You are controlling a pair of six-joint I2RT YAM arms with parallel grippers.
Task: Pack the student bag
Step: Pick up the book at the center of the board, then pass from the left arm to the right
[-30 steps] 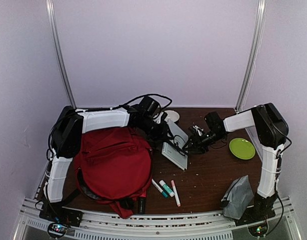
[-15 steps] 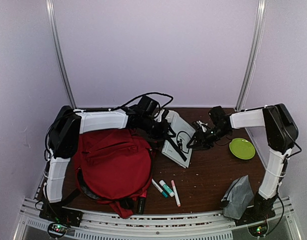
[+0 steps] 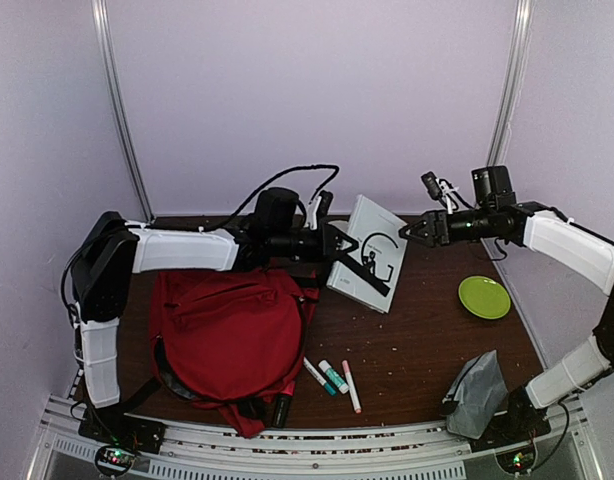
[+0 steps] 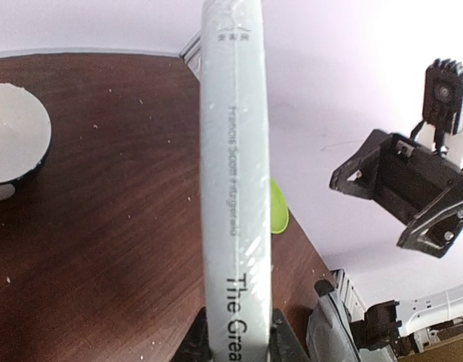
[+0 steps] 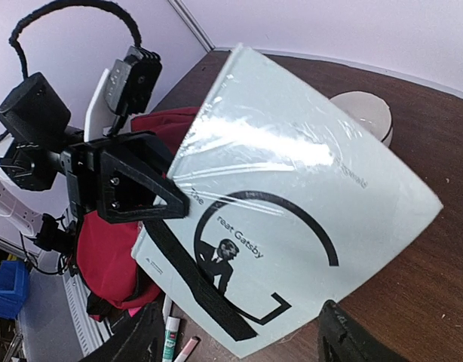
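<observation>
Looking down from the top camera, the left gripper (image 3: 334, 244) has its jaws pinched narrow on a pale grey paperback (image 3: 371, 256). It holds the book by the spine end, up off the brown table (image 3: 427, 340) and tilted, with the cover facing the right arm. The wrist view shows the spine running straight up between the fingers, and you can read "The Grea" on it.

The right gripper (image 3: 407, 232) hangs in the air just beside the book's upper right corner. Its jaws are spread wide with nothing in them. From its own camera the two fingers sit way apart at the bottom of the view, and the whole Gatsby cover fills the space ahead.

The student bag (image 3: 227, 330) lies flat on the left half of the table, under the left forearm and to the near-left of the raised book. I can't tell whether its opening is unzipped.

Other stuff:
- A few markers (image 3: 333, 378) sit just off the bag's right edge.
- A green plate (image 3: 484, 297) is over on the right.
- A grey pouch (image 3: 477, 388) is at the near right corner.
- A white bowl (image 4: 11, 142) is at the back.
</observation>
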